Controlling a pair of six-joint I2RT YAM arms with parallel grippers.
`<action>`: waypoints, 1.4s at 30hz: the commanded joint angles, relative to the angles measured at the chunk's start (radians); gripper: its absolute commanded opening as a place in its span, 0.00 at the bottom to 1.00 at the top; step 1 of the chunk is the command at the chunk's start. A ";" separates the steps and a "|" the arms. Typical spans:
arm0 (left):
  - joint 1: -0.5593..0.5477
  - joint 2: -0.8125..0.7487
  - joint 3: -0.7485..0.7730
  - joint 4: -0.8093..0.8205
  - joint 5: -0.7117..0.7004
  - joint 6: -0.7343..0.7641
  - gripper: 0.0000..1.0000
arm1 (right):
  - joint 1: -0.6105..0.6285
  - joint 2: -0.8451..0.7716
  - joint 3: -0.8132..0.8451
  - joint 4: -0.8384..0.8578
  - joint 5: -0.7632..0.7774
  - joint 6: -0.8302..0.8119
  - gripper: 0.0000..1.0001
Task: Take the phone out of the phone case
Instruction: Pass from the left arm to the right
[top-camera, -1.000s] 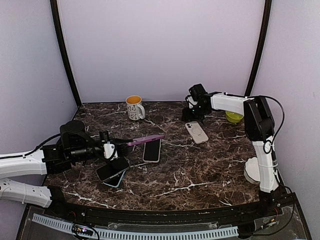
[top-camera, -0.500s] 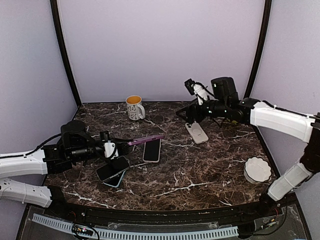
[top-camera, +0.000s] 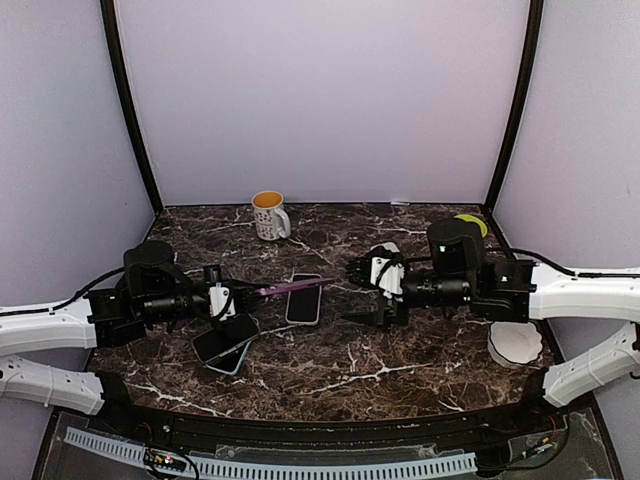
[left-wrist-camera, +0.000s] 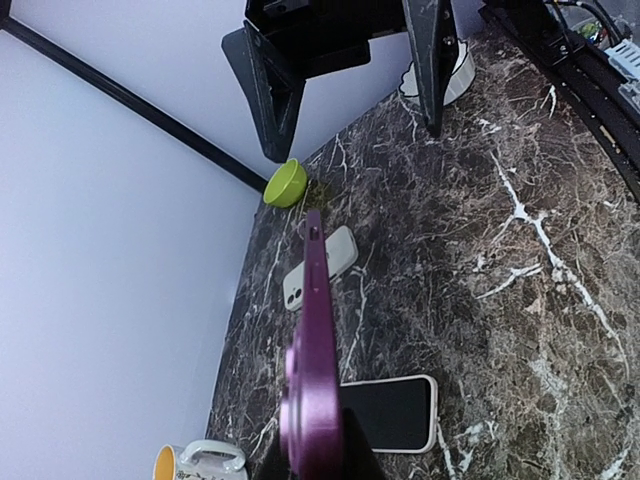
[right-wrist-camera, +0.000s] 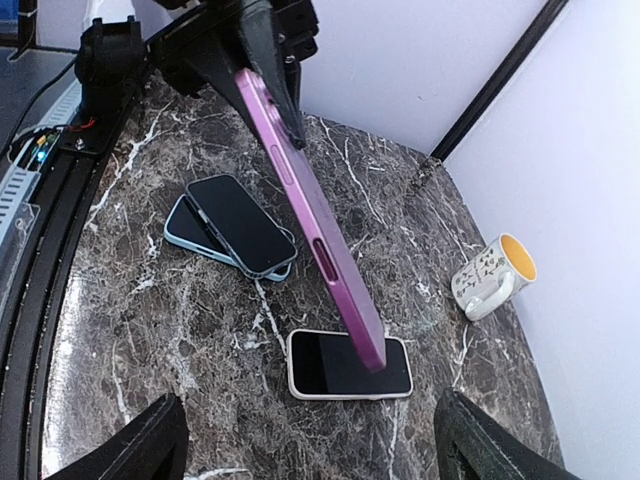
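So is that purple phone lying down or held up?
Held up: the left claw grips one end of the purple phone, above the table.

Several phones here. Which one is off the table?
The purple-cased phone, clamped at one end in the left gripper and held in the air. The white-edged phone and the stacked pair lie flat on the table.

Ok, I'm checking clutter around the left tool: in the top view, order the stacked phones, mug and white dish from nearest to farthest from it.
From the left tool:
1. Stacked phones, just beside it, toward the near edge.
2. Mug, at the back.
3. White dish, far right side.
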 joint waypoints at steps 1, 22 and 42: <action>0.005 -0.030 0.028 0.059 0.090 -0.026 0.00 | 0.062 0.056 0.057 0.052 0.114 -0.121 0.83; 0.004 -0.048 0.030 0.059 0.126 -0.035 0.00 | 0.152 0.212 0.158 0.102 0.317 -0.212 0.00; 0.004 -0.032 0.042 0.012 0.157 -0.017 0.64 | 0.171 0.189 0.100 0.126 0.546 -0.026 0.00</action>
